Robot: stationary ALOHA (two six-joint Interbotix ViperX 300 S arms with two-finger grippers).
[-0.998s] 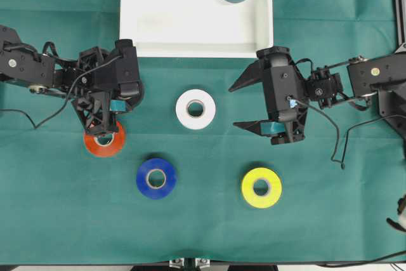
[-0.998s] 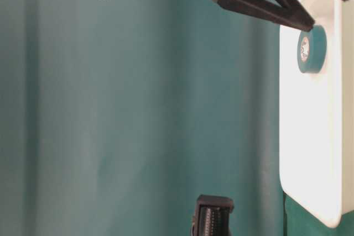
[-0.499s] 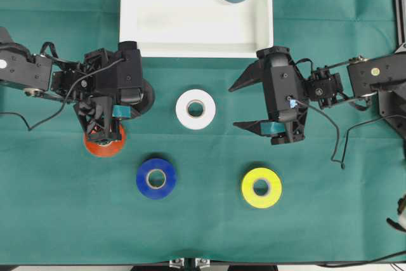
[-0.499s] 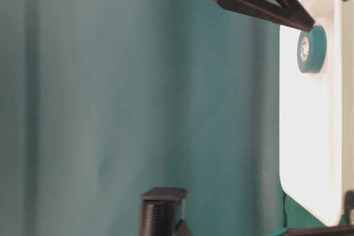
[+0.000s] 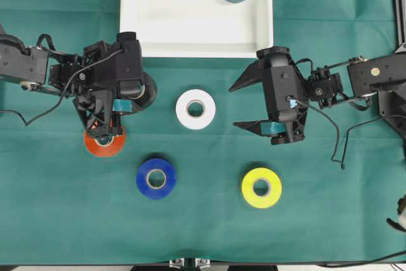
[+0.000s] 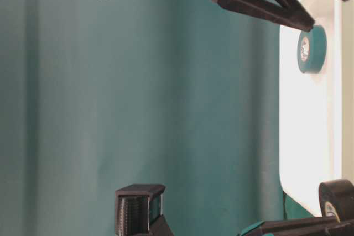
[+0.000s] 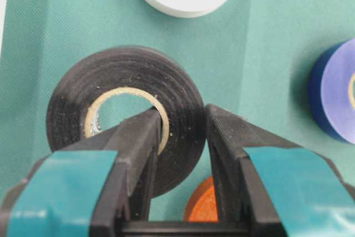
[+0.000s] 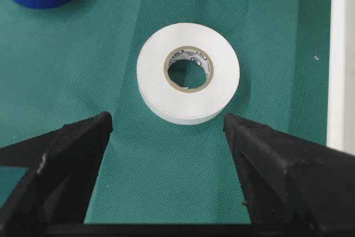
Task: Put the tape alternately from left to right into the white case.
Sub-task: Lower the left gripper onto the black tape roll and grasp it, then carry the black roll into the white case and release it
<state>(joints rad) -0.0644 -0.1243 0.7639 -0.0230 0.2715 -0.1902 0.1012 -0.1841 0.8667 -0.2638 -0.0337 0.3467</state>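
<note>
Left end effector (image 7: 180,154) clamped through black tape (image 7: 126,112) wall, one finger in core for secure carry; roll lifted near white case (image 5: 190,36). Right end effector (image 8: 166,131) spread wide, framing white tape (image 8: 188,73) on worktop

Even bright light, soft shadows, sharp

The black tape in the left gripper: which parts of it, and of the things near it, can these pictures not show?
- Black tape, overhead view: mostly covered by the left gripper.
- Orange-red tape, overhead view: its upper part is behind the fingers; left wrist view shows only a sliver.
- Table-level view: the black roll is cut off by the right edge.
</note>
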